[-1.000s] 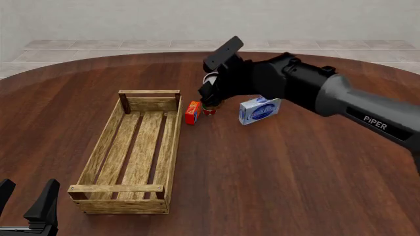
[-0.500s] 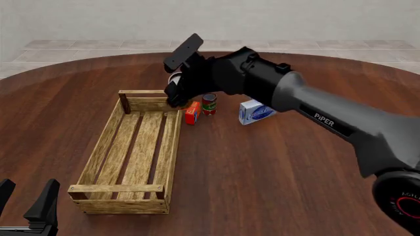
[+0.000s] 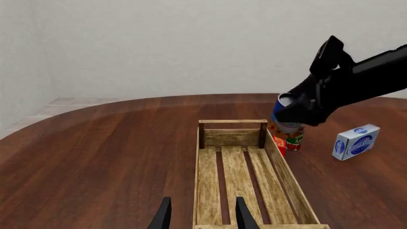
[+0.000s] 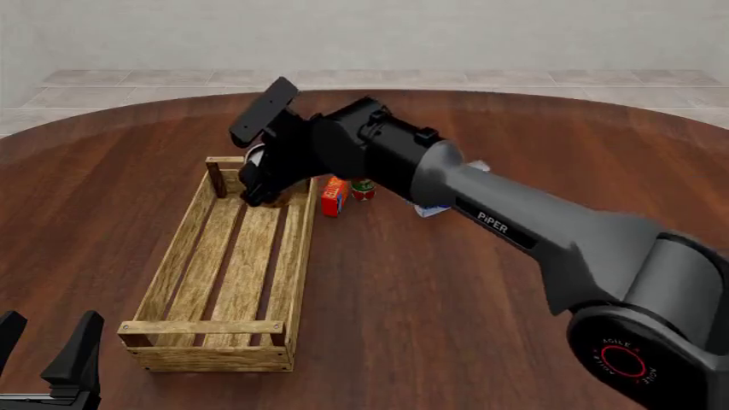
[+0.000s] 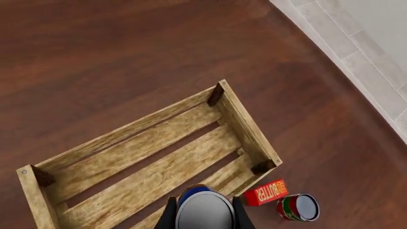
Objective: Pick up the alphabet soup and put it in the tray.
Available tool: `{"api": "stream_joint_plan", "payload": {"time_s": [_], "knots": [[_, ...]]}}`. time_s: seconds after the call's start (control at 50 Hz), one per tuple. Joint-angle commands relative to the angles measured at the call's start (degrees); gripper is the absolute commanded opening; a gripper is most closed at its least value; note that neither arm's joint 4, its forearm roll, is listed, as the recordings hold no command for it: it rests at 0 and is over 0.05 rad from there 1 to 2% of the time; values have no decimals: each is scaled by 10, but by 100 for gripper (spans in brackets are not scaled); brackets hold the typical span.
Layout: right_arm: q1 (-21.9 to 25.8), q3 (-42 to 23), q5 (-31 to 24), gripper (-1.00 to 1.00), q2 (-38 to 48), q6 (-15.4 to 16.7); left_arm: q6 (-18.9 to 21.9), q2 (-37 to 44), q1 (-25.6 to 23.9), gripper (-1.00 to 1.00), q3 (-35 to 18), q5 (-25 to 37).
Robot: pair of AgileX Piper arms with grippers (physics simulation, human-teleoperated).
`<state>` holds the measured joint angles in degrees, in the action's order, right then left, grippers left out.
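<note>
The alphabet soup (image 3: 284, 118), a small can with a blue label and pale grey top (image 5: 205, 213), hangs in the air with my right gripper (image 4: 259, 178) shut on it. It is held over the far end of the tray (image 4: 183, 248), a long light-wood slatted crate, just inside the far end rail (image 3: 232, 122). In the right wrist view the tray's slats (image 5: 146, 164) lie directly below the can. My left gripper (image 4: 43, 343) stays low at the near left, open and holding nothing, its fingers (image 3: 164, 215) pointing at the tray's near end.
A small orange box (image 4: 334, 196) and a red-and-green can (image 4: 362, 189) stand just right of the tray's far corner. A white-and-blue carton (image 3: 356, 141) lies farther right, mostly hidden behind the right arm in the front view. The round wooden table ends beyond them.
The right arm has carried the can leftward, from above the red-and-green can, past the orange box, to over the tray's far end. The left arm has not moved.
</note>
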<state>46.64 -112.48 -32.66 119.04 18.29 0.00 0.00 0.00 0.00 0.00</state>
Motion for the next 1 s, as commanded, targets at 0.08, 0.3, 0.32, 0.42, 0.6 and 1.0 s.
{"api": "stream_joint_plan", "payload": {"time_s": [0.08,0.3,0.32,0.42,0.6,1.0], "knots": [[29,-31,2,-100,31,-28,0,0,0,100,0,0],[43,-5,29,-100,34,-50,0,0,0,100,0,0],[44,-3,31,-100,35,-51,0,0,0,100,0,0],[47,9,43,-100,37,-60,0,0,0,100,0,0],[53,27,58,-100,40,-68,0,0,0,100,0,0],[56,45,76,-100,60,-76,0,0,0,100,0,0]]}}
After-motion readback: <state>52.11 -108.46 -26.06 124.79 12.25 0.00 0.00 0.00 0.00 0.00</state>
